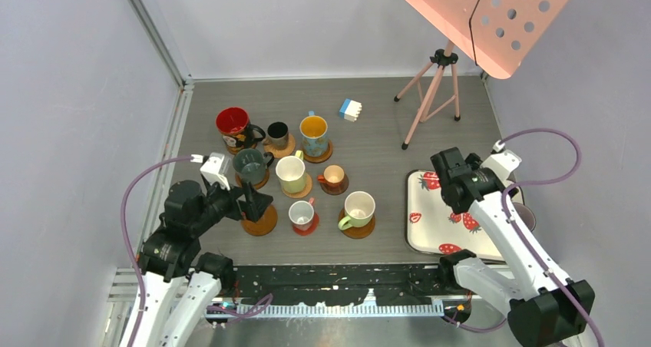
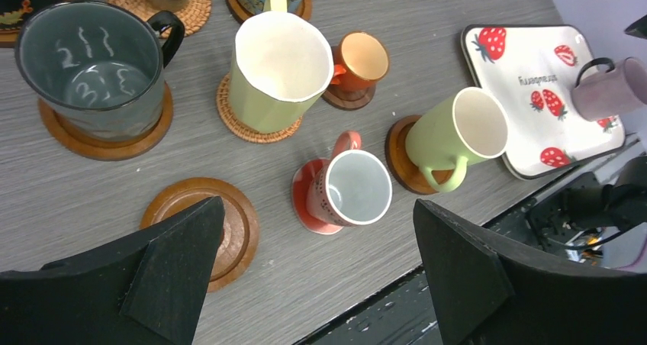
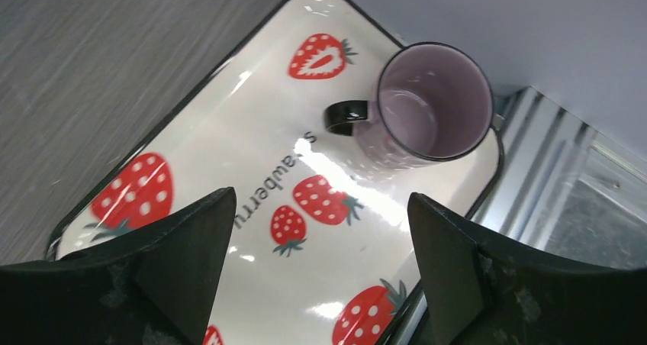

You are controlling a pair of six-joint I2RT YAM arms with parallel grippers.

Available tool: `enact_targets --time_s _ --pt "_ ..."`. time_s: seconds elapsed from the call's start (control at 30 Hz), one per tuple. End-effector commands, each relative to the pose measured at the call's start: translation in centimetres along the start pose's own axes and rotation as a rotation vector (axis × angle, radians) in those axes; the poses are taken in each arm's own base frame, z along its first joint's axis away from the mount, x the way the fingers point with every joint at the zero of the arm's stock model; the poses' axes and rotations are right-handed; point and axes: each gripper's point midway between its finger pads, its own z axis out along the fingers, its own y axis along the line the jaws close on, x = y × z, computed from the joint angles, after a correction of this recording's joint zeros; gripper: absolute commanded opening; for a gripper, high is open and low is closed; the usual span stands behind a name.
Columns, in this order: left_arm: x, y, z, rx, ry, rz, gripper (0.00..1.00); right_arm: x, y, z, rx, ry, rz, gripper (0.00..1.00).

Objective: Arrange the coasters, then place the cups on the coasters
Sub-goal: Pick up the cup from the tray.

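Our left hand (image 2: 317, 223) hangs with its fingers spread wide and nothing between them. Just under its left finger lies the bare wooden coaster (image 2: 202, 227), the only 1 of 9 without a cup. Beyond that finger the dark green mug (image 2: 91, 70) stands on its own coaster. Straight ahead of the hand are the pink cup (image 2: 352, 188) on the red coaster (image 2: 304, 196) and the pale green cup (image 2: 458, 135). In all, 8 cups stand on coasters.

Our right hand (image 3: 320, 200) is also wide and empty, hovering over the strawberry tray (image 3: 229, 124). The purple mug (image 3: 427, 104) stands on the tray ahead of it, a little toward the right finger, its dark handle pointing to the left-finger side.

We judge the coasters arranged and the task down to its final cup. The next move calls for the right hand to drop onto the purple mug and close across its wall or rim. It must then carry the mug over the desk to the bare coaster, which the left hand must first vacate.
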Motion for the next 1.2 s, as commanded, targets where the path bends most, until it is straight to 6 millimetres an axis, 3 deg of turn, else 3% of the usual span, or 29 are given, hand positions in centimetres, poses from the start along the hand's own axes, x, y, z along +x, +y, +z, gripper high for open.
enact_targets --time_s 0.0,0.13,0.43,0.8,0.97,1.17 --pt "-1.3 0.4 -1.4 -0.061 -0.064 0.085 0.99 -0.8 -2.7 2.3 0.149 -0.041 0.055 0.90" --pt "-1.5 0.4 -1.7 -0.066 -0.079 0.099 0.99 0.0 -4.5 4.1 0.234 -0.002 0.085 0.87" --pt "-1.1 0.4 -1.5 -0.066 -0.056 0.100 0.99 -0.4 -7.3 7.0 0.357 0.043 0.214 0.80" --pt "-1.1 0.9 -1.4 -0.093 -0.054 0.096 0.99 -1.2 -7.8 10.1 0.378 0.047 0.387 0.77" --pt "-1.1 1.0 -1.4 -0.100 -0.052 0.095 0.99 0.3 -7.6 11.7 0.381 0.113 0.422 0.75" --pt "-0.9 1.1 -1.2 -0.103 -0.040 0.093 0.99 0.7 -7.0 13.1 0.380 0.115 0.458 0.73"
